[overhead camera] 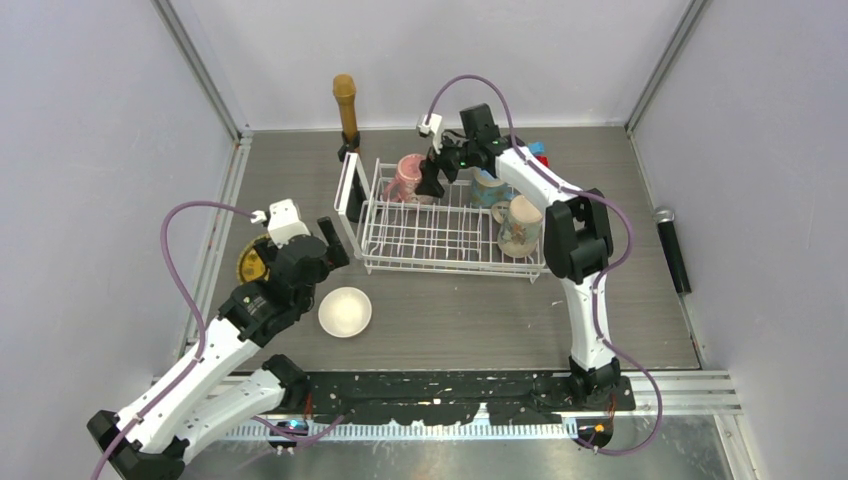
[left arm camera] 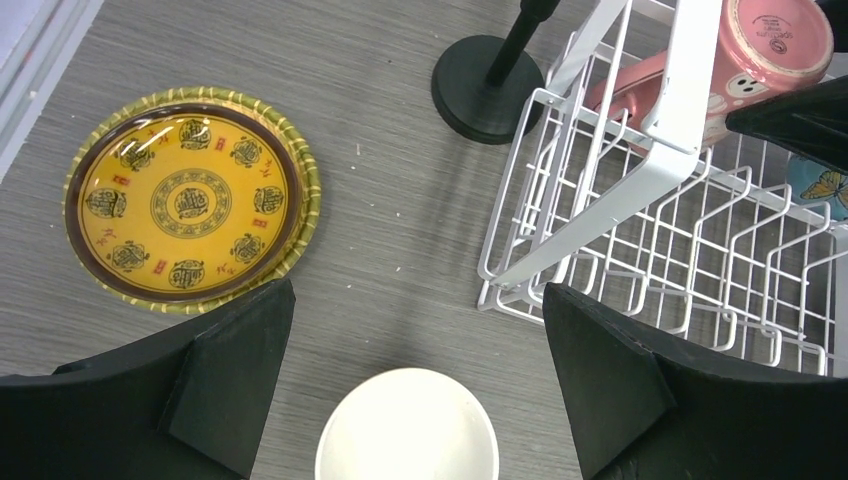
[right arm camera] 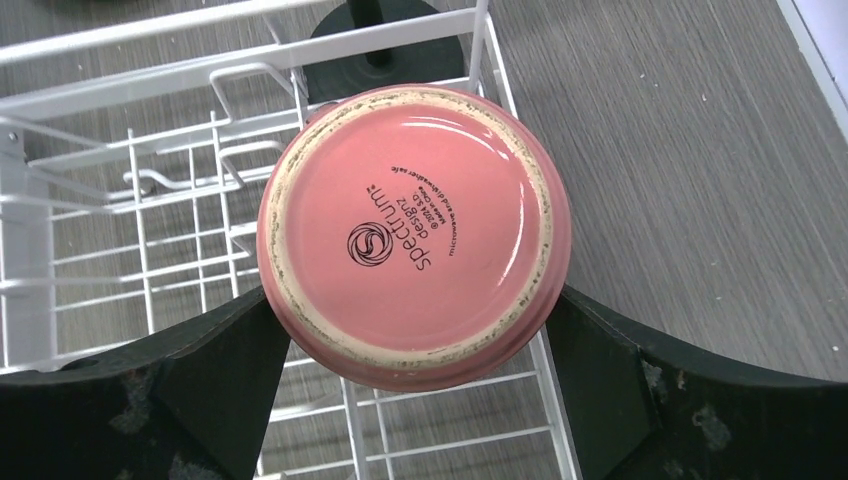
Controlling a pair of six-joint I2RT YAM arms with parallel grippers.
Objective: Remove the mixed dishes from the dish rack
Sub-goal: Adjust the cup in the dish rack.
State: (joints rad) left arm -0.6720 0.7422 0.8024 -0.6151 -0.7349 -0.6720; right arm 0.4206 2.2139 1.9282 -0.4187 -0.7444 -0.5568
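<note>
Right hand point(right arm camera: 415, 320) wide around upturned pink mug point(right arm camera: 415, 230), contact unclear.

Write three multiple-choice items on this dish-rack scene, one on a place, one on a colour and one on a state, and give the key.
1. The small white ceramic bowl lies:
A) on the grey table, outside the white wire dish rack
B) inside that rack
C) held in a gripper

2. The ceramic mug between the right gripper fingers is:
A) blue
B) cream
C) pink

3. The left gripper is:
A) shut on the bowl
B) open, holding nothing
C) shut on the rack's wire

Key:
1. A, because the bowl sits on bare tabletop in front of the rack.
2. C, because the mug's base, facing the wrist camera, is pink.
3. B, because its fingers stand wide apart above the table.
</note>
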